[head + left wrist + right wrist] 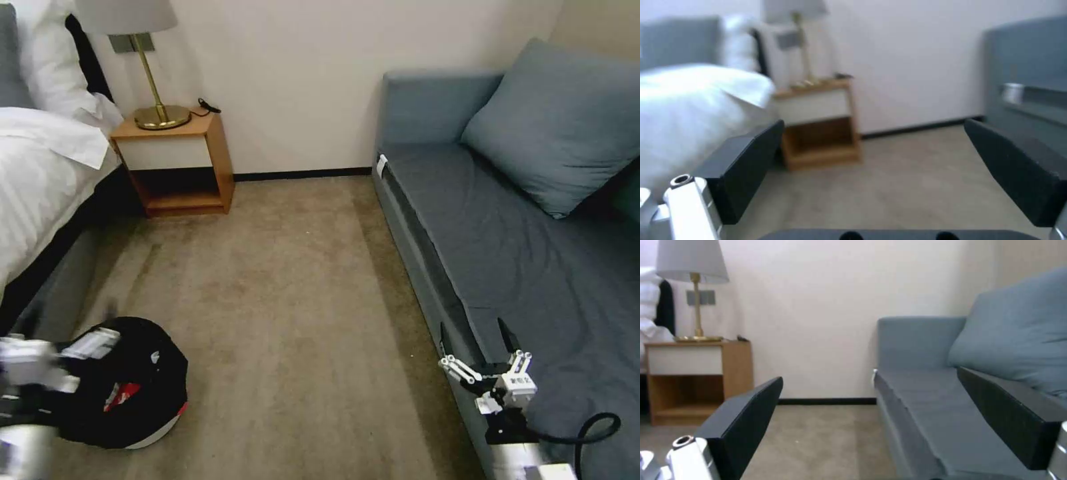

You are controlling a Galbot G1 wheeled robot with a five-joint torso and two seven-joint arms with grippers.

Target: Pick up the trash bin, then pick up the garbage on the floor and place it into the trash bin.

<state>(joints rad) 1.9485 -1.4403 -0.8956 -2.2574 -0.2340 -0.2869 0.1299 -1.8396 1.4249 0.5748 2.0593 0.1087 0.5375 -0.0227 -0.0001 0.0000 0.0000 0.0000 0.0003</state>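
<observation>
The trash bin (133, 393) stands on the carpet at the lower left, a round bin in a wrinkly black bag with a white base and red trim. A red-and-white patch shows on the bag; I cannot tell what it is. My left arm reaches over the bin from the left, blurred. In the left wrist view my left gripper (873, 125) is open, with nothing between its fingers (746, 166). My right gripper (471, 327) hangs open at the lower right over the sofa's front edge, also seen as right gripper (869, 375). The garbage is out of view.
A grey-blue sofa (533, 267) with a cushion (560, 127) runs along the right. A wooden nightstand (180, 167) with a brass lamp (157, 80) stands at the back left beside a white bed (40, 180). Bare carpet (293, 300) lies between them.
</observation>
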